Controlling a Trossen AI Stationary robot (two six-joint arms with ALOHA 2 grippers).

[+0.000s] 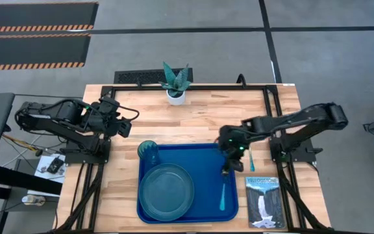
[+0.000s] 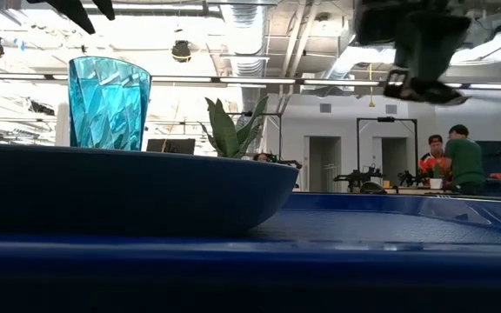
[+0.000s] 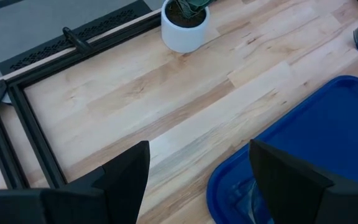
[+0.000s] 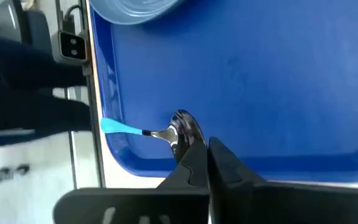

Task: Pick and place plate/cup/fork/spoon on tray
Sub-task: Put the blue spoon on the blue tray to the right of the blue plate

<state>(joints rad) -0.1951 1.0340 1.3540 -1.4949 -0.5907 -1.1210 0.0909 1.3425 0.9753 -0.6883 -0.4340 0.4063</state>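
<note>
The blue tray (image 1: pixel 203 156) lies at the table's near middle. The dark teal plate (image 1: pixel 166 190) rests on the tray's left half. At the tray's far left corner the ribbed teal cup (image 1: pixel 148 151) stands upright. The fork (image 1: pixel 252 159) lies on the wood just right of the tray. My right gripper (image 1: pixel 227 172) hangs over the tray's right side, shut on the spoon (image 4: pixel 166 132). The spoon's teal handle (image 1: pixel 223 197) points toward the near edge. My left gripper (image 3: pixel 197 155) waits open, high over the table's left side. My right gripper pinches the spoon at its shiny bowl (image 4: pixel 182 127) between the two fingertips (image 4: pixel 194 158). The fingers slant down from the table's right side and lie across the spoon. The handle sticks out about level over the tray; whether it touches the tray floor I cannot tell.
A white pot with a spiky plant (image 1: pixel 176 96) stands at the far edge. A waterfall-photo booklet (image 1: pixel 265 201) lies right of the tray, near the front. A black frame borders the table's far and right sides. People stand far back in the room (image 2: pixel 450 156).
</note>
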